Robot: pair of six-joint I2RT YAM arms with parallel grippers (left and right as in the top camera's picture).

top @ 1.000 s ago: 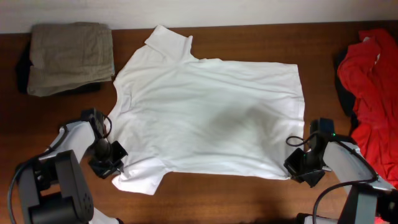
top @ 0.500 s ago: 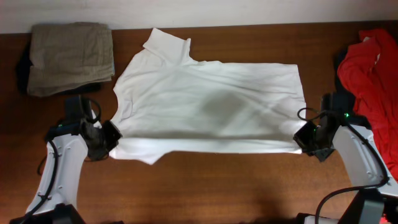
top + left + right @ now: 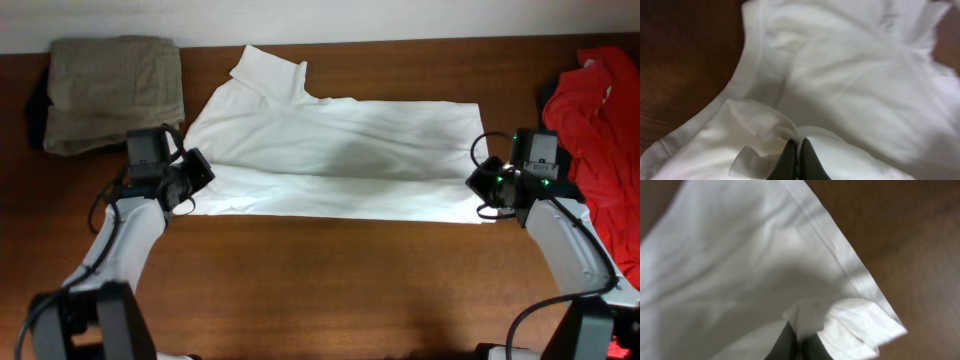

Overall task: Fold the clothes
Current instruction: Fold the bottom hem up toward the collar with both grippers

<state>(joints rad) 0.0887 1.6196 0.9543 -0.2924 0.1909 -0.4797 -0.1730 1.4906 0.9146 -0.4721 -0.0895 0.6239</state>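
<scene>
Spread mid-table: white polo shirt (image 3: 330,150), sleeve toward 11 o'clock, near hem doubled over toward 12. Pinched at its 9 o'clock corner by the left gripper (image 3: 797,152), jaws closed tight on cloth; likewise at 3 o'clock by the right gripper (image 3: 801,341). At 10 o'clock, folded khaki garment (image 3: 110,90), possibly trousers. At 3 o'clock, heaped red garment (image 3: 595,130).

One white shirt (image 3: 340,165), one khaki garment (image 3: 110,90), one red garment (image 3: 595,110).

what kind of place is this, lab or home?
Likely a lab laundry-folding bench: wooden table, left arm and right arm holding a white shirt, folded khaki clothes and a red garment at the edges.
</scene>
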